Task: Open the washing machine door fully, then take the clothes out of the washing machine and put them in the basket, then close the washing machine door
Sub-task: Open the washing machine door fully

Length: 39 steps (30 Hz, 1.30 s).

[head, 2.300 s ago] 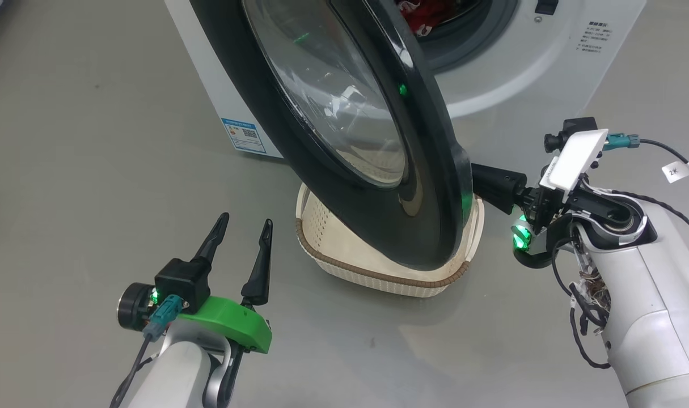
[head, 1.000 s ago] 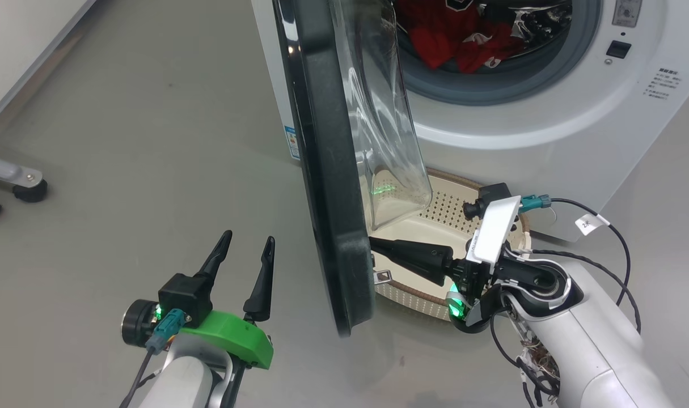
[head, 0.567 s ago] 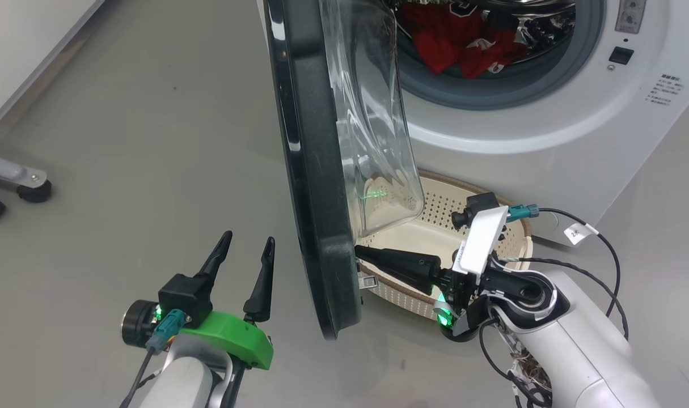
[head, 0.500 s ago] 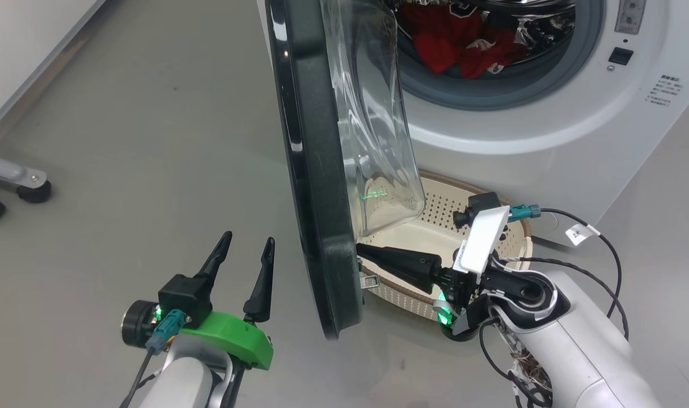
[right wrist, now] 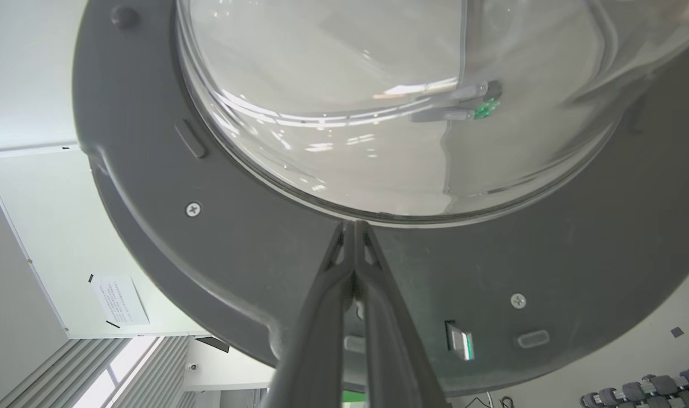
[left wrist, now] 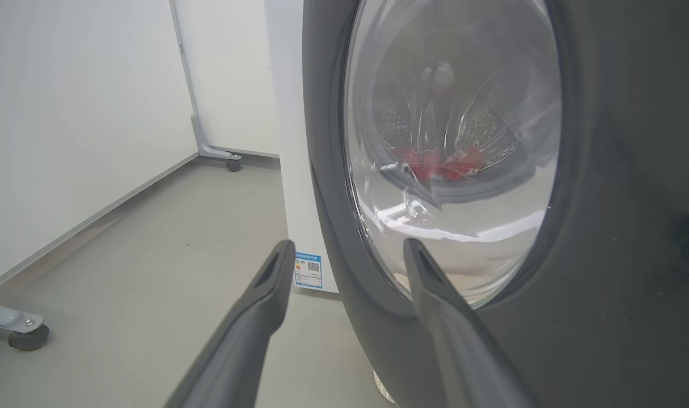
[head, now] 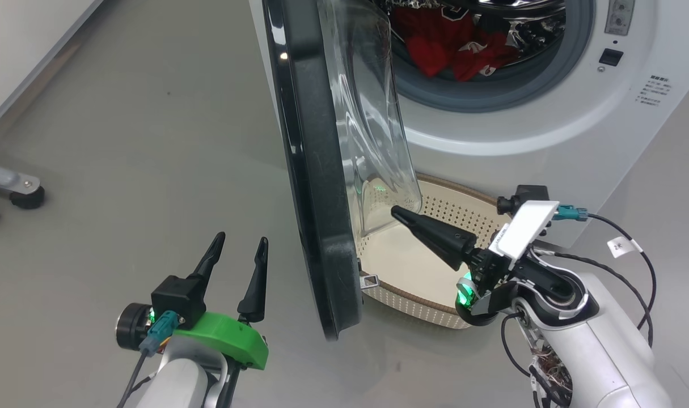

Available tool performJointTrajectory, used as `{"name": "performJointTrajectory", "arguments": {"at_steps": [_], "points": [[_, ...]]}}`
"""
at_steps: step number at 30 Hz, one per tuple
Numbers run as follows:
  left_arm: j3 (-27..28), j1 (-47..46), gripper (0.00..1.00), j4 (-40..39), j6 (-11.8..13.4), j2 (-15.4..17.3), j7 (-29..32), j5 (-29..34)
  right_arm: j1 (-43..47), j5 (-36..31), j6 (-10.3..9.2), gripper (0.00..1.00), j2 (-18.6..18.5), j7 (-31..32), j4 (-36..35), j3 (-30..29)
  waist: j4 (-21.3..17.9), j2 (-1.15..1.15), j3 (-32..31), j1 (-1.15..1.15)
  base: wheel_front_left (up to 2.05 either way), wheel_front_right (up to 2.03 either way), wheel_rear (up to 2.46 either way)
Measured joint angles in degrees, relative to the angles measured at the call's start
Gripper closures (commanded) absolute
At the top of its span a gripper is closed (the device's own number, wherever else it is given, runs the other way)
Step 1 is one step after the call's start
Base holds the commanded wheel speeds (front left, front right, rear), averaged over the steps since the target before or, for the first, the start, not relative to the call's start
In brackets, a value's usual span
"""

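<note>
The white front-loading washing machine [head: 520, 147] is being shown standing on the grey floor, with its drum opening uncovered. The washing machine door [head: 316, 170] is being presented nearly edge-on in the head view, swung well out from the machine front, with its clear glass bowl window [head: 372, 124] bulging toward the robot's right. The cream perforated basket [head: 429, 310] is being seen on the floor just in front of the machine, below the opening and partly hidden by the door. The red clothes [head: 446, 48] are being seen lying inside the steel drum [head: 525, 28]. The right gripper [head: 396, 212] is being held over the basket with its two fingers pressed together on nothing, the tips pointed at the door's inner face just below the glass bowl; contact cannot be told. The left gripper [head: 242, 238] is being held on the door's outer side, near its black face, fingers spread wide and empty.
</note>
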Motion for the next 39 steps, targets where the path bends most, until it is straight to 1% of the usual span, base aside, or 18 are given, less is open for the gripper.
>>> {"name": "performJointTrajectory", "arguments": {"at_steps": [5, 10, 11, 12, 13, 19, 23, 25, 26, 31, 35, 37, 38, 39], "points": [[0.4, 0.5, 0.0, -0.1, 0.0, 0.0, 0.0, 0.1, 2.2, -0.8, 0.0, 1.0, -0.6, -2.8, -3.5, -3.5, -0.6, 0.0, -0.1, 0.0, 0.0, 0.0, 0.0], [0.7, 0.6, 0.0, -0.1, 0.1, 0.0, 0.0, 0.3, 5.2, -3.0, 0.0, 1.0, -2.0, -6.6, -6.6, -7.1, -1.1, 0.0, -0.4, 0.0, 0.0, 0.0, 0.0], [1.0, 0.6, 0.0, -0.1, 0.1, 0.0, 0.0, 0.4, 5.8, -3.7, 0.0, 0.73, -2.1, -7.2, -6.8, -7.4, -1.3, 0.0, -0.4, 0.0, 0.0, 0.0, 0.0], [1.2, 0.7, 0.0, -0.2, 0.1, 0.0, 0.0, 0.4, 6.5, -4.5, 0.0, 0.16, -2.2, -7.9, -7.1, -7.5, -1.5, 0.0, -0.5, 0.0, 0.0, 0.0, 0.0], [1.2, 0.7, 0.0, -0.2, 0.1, 0.0, 0.0, 0.5, 7.2, -5.5, 0.0, 0.0, -2.3, -8.8, -7.3, -7.7, -1.7, 0.0, -0.6, 0.0, 0.0, 0.0, 0.0], [1.8, 1.1, 0.0, -0.1, 0.1, 0.1, 0.0, 0.8, 11.6, -11.7, 0.0, 0.0, -3.9, -15.5, -8.4, -10.1, -2.6, 0.0, -1.3, 0.0, 0.0, 0.0, 0.0], [2.3, 1.9, 0.0, 0.1, 0.1, 0.4, 0.0, 0.8, 13.6, -17.6, 0.0, 0.0, -5.0, -20.9, -9.1, -11.2, -3.3, 0.0, -1.8, 0.0, 0.0, 0.0, 0.0], [2.2, 2.0, 0.0, 0.2, 0.1, 0.5, 0.0, 0.9, 14.8, -19.5, 0.0, 0.0, -5.6, -24.2, -9.4, -12.9, -3.5, 0.0, -2.0, 0.0, 0.0, 0.0, 0.0], [2.2, 2.0, 0.0, 0.2, 0.1, 0.5, 0.0, 0.9, 14.8, -19.5, 0.0, 0.0, -5.6, -24.2, -9.4, -12.9, -3.5, 0.0, -2.0, 0.0, 0.0, 0.0, 0.0], [2.2, 2.0, 0.0, 0.4, 0.1, 0.5, 0.0, 1.0, 17.6, -28.3, 0.0, 0.0, -8.3, -32.2, -9.2, -14.5, -3.7, 0.0, -2.4, 0.0, 0.0, 0.0, 0.0], [2.4, 2.2, 0.0, 0.6, 0.1, 0.5, 0.0, 1.0, 19.9, -34.9, 0.0, 0.0, -10.0, -38.6, -7.4, -15.6, -3.9, -0.01, -2.8, 0.0, 0.0, 0.0, 0.0], [2.5, 2.3, 0.0, 0.8, 0.1, 0.5, 0.0, 1.0, 21.3, -39.5, -0.01, 0.0, -11.4, -41.9, -6.3, -15.8, -4.0, -0.01, -3.1, 0.0, 0.0, 0.0, 0.0], [2.6, 2.4, 0.0, 0.9, 0.1, 0.5, 0.0, 1.2, 22.1, -43.7, -0.6, 0.0, -12.8, -45.0, -5.3, -16.1, -4.1, -0.01, -3.4, 0.0, 0.0, 0.0, 0.0], [2.7, 2.4, 0.0, 1.0, 0.1, 0.5, 0.0, 1.3, 22.3, -45.5, -1.48, 0.0, -13.2, -46.6, -5.1, -16.3, -4.1, -0.01, -3.5, 0.0, 0.0, 0.0, 0.0]]}}
